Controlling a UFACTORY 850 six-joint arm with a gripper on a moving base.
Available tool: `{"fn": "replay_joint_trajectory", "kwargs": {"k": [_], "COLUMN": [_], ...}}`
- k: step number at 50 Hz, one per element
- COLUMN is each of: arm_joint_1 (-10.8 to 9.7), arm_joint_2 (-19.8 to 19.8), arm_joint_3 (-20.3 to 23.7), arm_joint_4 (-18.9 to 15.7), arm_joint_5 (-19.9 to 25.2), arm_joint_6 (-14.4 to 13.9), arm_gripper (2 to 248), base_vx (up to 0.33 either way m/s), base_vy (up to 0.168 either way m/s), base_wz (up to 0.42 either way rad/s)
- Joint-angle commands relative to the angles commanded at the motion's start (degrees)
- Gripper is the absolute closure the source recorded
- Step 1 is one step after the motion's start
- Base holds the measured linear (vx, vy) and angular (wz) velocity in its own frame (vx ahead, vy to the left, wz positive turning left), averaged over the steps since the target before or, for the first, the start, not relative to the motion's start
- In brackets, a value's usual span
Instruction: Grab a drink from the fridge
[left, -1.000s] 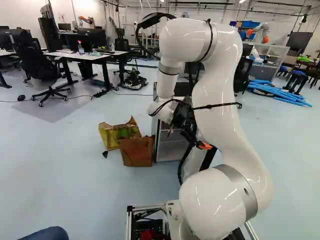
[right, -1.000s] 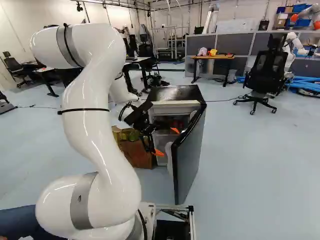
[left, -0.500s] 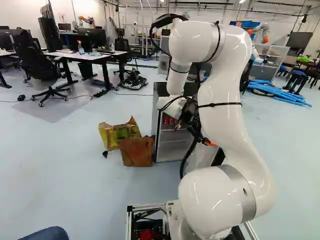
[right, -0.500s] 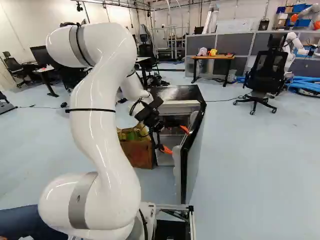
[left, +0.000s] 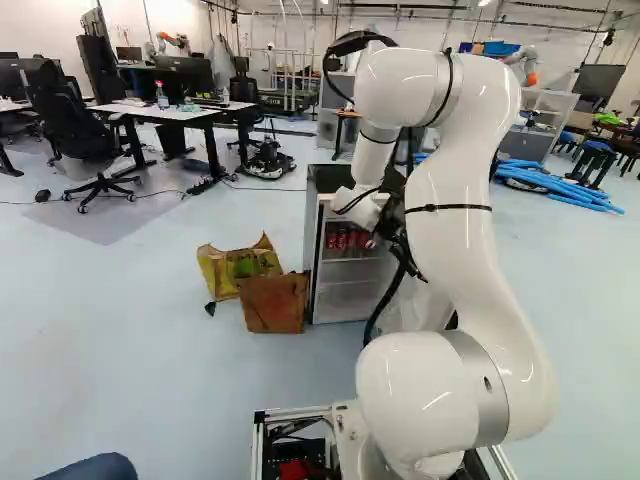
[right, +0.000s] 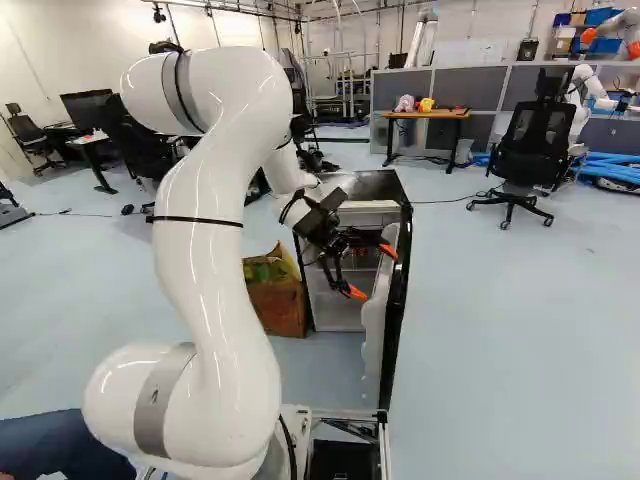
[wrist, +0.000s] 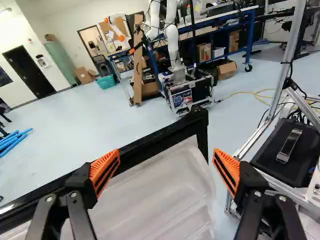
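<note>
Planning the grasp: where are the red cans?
In the left base view, the red cans stand on the fridge's upper shelf, below-left of the arm's wrist.

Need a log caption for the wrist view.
Spread orange-padded fingers, with the inner side of the open fridge door beyond them and another robot farther off.

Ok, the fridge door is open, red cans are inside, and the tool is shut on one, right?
Not quite: the wrist view shows the tool open, gripping nothing. The fridge door is open and red cans are inside, as you say.
</note>
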Motion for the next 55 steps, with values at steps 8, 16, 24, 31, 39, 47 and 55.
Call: {"fn": "replay_joint_trajectory", "kwargs": {"k": [8, 16, 24, 31, 39, 47, 55], "arm_joint_1": [-1.85, -3.63, -5.32, -6.74, -8.33, -9.80, -11.25], "arm_joint_2": [-0.41, -0.85, -1.32, -1.75, -2.28, -2.80, -3.34], "arm_joint_3": [-1.35, -2.70, -4.05, -5.24, -6.63, -7.99, -9.40], "arm_joint_4": [-0.74, -1.48, -2.21, -2.57, -2.57, -2.57, -2.57], "arm_joint_5": [-1.45, -3.13, -4.84, -5.50, -5.24, -3.48, -3.32], "arm_joint_6": [0.00, 0.00, 0.00, 0.00, 0.00, 0.00, 0.00], "arm_gripper": [3, 3, 3, 3, 3, 3, 3], "base_vx": [0.000, 0.000, 0.000, 0.000, 0.000, 0.000, 0.000], "base_vy": [0.000, 0.000, 0.000, 0.000, 0.000, 0.000, 0.000], "base_wz": [0.000, 0.000, 0.000, 0.000, 0.000, 0.000, 0.000]}}
